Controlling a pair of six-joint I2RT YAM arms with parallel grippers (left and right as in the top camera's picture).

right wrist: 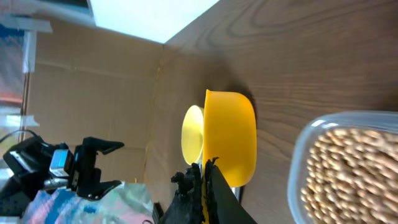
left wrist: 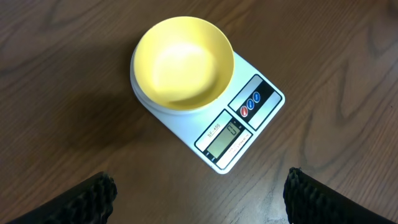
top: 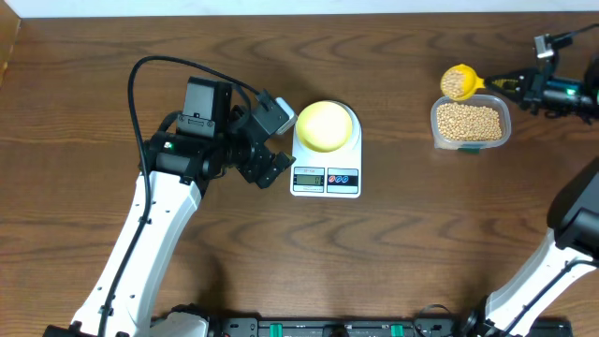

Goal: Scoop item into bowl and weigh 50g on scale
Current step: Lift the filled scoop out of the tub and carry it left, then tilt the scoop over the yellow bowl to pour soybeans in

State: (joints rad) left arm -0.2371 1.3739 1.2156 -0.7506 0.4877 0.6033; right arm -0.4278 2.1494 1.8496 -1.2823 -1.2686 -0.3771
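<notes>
From above, the bowl (top: 325,124) sits empty on the scale (top: 326,178). Beans (top: 471,122) fill the clear tub (top: 433,122) and the scoop (top: 459,82), whose handle runs rightward into the right pincer (top: 517,87), which pinches it. The left wrist view shows the left pincer (left wrist: 199,196) spread before the scale, its display edge toward lower right, and the right wrist view shows the scoop just beside the tub.

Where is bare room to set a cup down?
Free: the brown wooden table between the white flat digital scale and the clear plastic tub of beans; also the wide strip between scale and near edge. Crowded: beside the open left gripper, around the yellow scoop.
</notes>
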